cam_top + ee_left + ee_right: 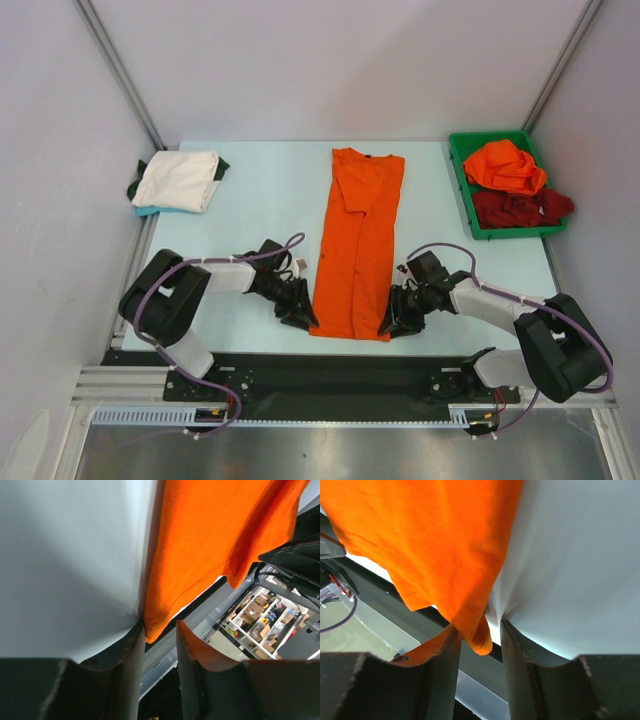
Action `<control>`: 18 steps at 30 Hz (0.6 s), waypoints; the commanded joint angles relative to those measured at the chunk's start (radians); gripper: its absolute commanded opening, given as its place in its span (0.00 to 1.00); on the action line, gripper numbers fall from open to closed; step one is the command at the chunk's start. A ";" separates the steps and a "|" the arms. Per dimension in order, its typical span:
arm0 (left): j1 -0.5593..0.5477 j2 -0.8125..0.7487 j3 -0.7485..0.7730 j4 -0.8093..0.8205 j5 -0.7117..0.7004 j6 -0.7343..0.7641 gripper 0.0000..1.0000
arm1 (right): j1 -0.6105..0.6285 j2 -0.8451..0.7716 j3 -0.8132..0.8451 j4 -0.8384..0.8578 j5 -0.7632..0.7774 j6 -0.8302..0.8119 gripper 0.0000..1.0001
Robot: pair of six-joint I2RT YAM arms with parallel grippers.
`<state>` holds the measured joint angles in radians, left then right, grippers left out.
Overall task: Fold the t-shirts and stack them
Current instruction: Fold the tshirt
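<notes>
Spread t-shirt (355,240) lies between folded stack (178,180), left, and bin (462,190), right.

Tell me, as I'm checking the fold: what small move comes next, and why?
Probably close both claws fully. The left claw and right claw each straddle a near corner of the orange shirt, jaws apart, so lifting now would likely lose it.

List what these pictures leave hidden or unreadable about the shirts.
- Top view: what lies under the white shirt. It covers everything but dark and blue edges that peek out.
- Top view: how many shirts fill the green bin. The orange bundle and dark red bundle cover anything below.
- Both wrist views: most of the orange shirt. The frame edges cut off its collar and sleeves.
</notes>
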<state>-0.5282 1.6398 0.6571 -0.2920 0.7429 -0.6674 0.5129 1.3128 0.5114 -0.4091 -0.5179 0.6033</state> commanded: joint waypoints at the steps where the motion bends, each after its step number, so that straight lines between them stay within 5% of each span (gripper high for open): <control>1: -0.007 0.017 0.029 0.030 0.010 -0.011 0.35 | -0.002 0.003 -0.007 0.052 -0.024 0.016 0.40; 4: -0.007 0.018 0.030 0.031 0.009 -0.014 0.25 | -0.002 0.005 -0.011 0.073 -0.045 0.018 0.31; 7: -0.006 0.009 0.041 0.036 0.012 -0.009 0.09 | -0.004 0.005 -0.004 0.070 -0.053 0.010 0.02; 8: -0.003 0.003 0.048 0.015 -0.002 0.003 0.01 | -0.005 -0.006 0.001 0.063 -0.056 0.003 0.00; 18: 0.135 -0.101 0.229 -0.116 -0.048 0.137 0.00 | -0.119 -0.095 0.104 -0.040 -0.119 -0.091 0.00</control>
<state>-0.4282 1.5867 0.7891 -0.3832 0.7090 -0.6018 0.4324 1.2385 0.5568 -0.4366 -0.5926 0.5541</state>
